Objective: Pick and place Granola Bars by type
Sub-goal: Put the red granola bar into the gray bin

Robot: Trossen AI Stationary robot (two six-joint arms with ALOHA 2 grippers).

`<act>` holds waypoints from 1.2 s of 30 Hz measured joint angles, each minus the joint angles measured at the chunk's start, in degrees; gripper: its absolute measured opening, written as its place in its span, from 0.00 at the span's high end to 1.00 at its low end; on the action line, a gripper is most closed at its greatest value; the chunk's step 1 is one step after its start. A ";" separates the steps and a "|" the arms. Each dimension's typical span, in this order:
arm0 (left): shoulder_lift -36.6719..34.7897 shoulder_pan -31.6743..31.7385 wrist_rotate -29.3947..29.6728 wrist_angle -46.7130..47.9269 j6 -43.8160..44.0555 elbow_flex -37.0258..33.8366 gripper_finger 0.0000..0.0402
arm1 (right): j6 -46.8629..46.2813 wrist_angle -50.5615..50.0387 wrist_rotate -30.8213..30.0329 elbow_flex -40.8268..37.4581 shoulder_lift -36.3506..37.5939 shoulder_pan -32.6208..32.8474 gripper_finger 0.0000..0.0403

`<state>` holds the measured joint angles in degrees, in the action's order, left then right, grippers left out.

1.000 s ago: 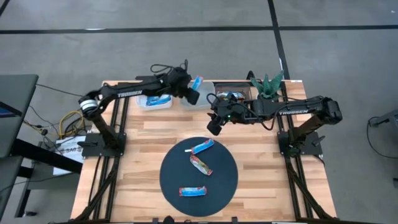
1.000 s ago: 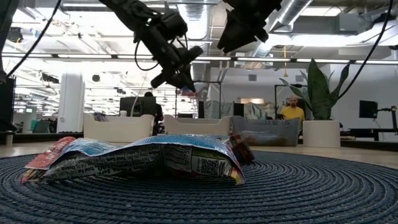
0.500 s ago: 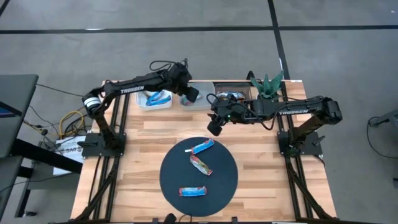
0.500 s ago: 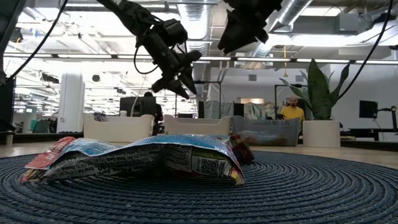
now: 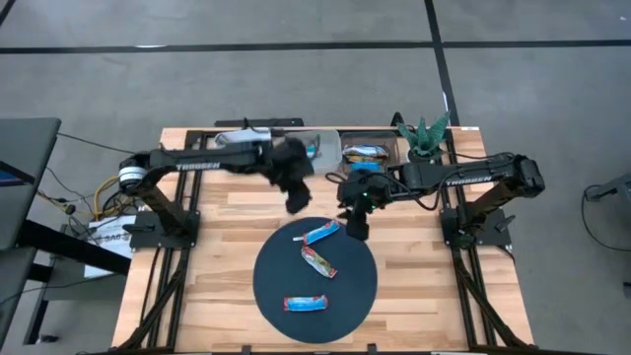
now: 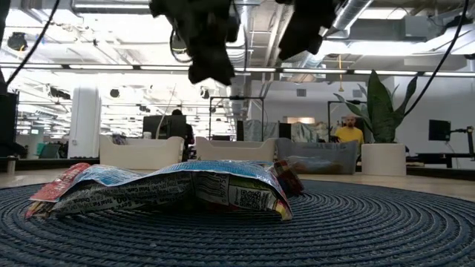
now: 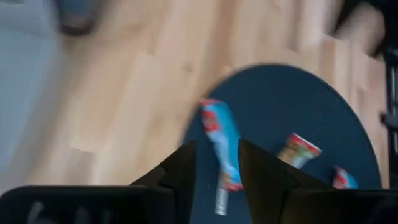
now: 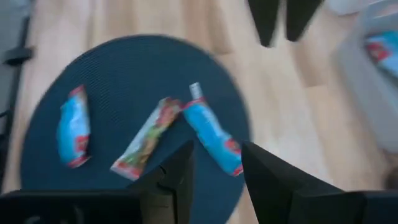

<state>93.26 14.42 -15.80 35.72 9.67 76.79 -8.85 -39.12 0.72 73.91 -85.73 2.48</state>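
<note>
Three granola bars lie flat on a round dark blue mat: a blue one at its far side, a brown-orange one in the middle, and a blue one nearest the front. My left gripper hangs open above the wood just beyond the mat's far left rim. In its wrist view the far blue bar shows on the mat below the gap. My right gripper hangs open over the mat's far right rim, above the bars, and holds nothing.
Three shallow trays stand along the table's far edge. The middle tray holds a blue bar, and the right tray holds more bars. A potted plant stands at the far right corner. Bare wood lies on both sides of the mat.
My left gripper held a blue bar above the middle tray, opened and let it go into the tray. It then swung toward the table's near edge and the mat, tipping downward. My right gripper has shifted slightly toward the mat and tipped further down.
</note>
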 joint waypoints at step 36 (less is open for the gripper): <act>18.35 -22.99 5.85 -7.88 -2.21 -0.07 0.74 | 1.82 -8.26 7.05 -0.07 5.59 3.63 0.70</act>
<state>111.61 -8.57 -9.95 27.83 7.46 76.73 -7.03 -47.37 7.77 73.84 -80.14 6.11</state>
